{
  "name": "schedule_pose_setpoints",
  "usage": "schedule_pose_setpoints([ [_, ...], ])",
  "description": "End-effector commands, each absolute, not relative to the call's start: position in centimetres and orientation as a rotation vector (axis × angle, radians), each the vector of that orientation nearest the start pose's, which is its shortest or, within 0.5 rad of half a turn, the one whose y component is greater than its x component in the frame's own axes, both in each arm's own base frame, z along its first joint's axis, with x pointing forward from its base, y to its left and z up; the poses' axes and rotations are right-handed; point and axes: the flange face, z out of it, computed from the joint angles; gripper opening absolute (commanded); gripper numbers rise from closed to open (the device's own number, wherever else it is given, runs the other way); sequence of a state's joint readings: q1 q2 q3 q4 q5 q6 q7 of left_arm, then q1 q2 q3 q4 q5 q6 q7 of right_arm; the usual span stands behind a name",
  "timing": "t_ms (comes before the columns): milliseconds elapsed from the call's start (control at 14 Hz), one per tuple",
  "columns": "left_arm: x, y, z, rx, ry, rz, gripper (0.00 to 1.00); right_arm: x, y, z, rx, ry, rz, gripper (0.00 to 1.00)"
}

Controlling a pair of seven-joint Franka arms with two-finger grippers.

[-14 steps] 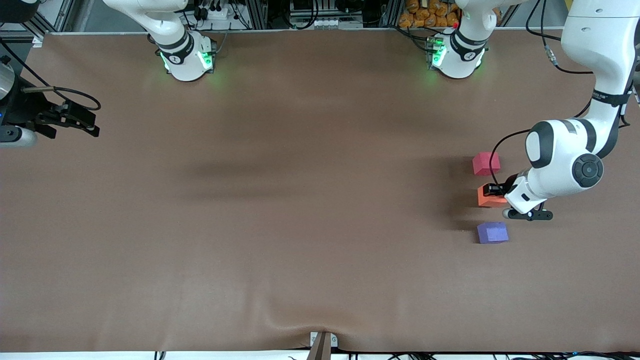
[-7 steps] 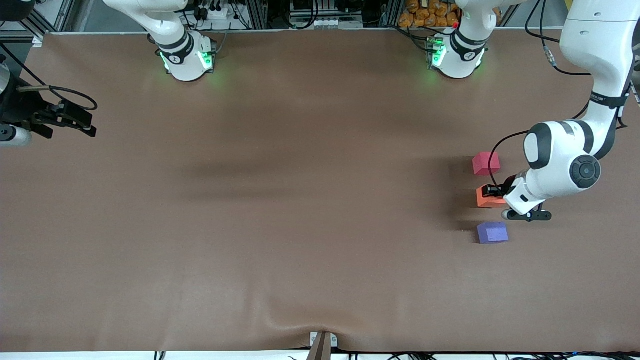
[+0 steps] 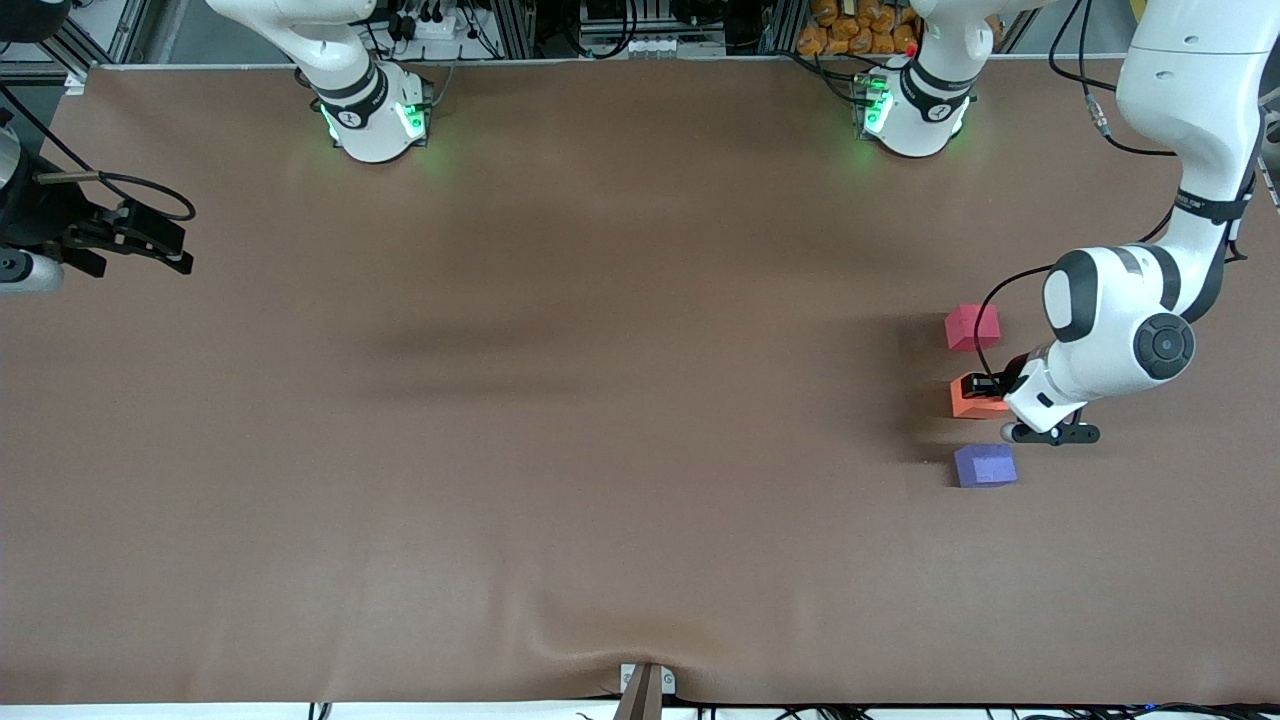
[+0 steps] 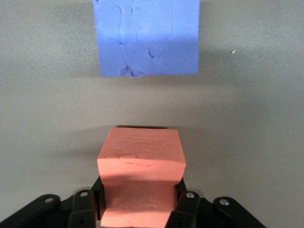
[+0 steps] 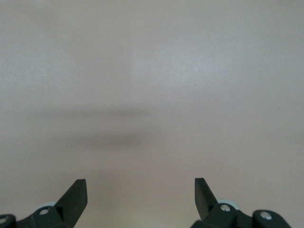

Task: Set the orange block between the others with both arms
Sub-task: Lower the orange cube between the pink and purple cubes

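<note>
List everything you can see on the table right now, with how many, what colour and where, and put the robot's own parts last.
orange block: one, bright orange, between the other two cubes at the left arm's end of the table, gripped
red-pink block: one, farther from the front camera than the orange block
purple-blue block: one, nearer the front camera than the orange block
table: one, brown cover
left pincer: one, black, shut on the orange block
right pincer: one, black, open, waiting over the right arm's end of the table

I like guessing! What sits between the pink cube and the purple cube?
The small orange foam cube, shut in the left gripper, seen in the front view.
</note>
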State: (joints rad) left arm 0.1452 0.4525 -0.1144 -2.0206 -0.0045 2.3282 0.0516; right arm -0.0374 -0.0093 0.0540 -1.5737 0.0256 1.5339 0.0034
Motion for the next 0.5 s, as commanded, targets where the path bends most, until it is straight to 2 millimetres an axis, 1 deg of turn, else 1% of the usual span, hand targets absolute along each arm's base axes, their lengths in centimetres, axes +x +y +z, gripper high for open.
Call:
schedule_pose_setpoints([
  [0, 58.7, 2.08, 21.04, -3.184, -0.006, 0.2, 0.21, 54.93, 1.22, 62.98, -3.131, -0.044, 0.036, 1.0],
  [142, 58.74, 2.53, 20.94, -3.183, -0.016, 0.197, 0.22, 54.98, 1.24, 62.9, -3.129, -0.044, 0.039, 1.0],
  [427, 58.87, 2.56, 20.85, -3.177, -0.004, 0.194, 0.22, 54.98, 0.97, 62.9, -3.131, -0.037, 0.039, 1.0],
])
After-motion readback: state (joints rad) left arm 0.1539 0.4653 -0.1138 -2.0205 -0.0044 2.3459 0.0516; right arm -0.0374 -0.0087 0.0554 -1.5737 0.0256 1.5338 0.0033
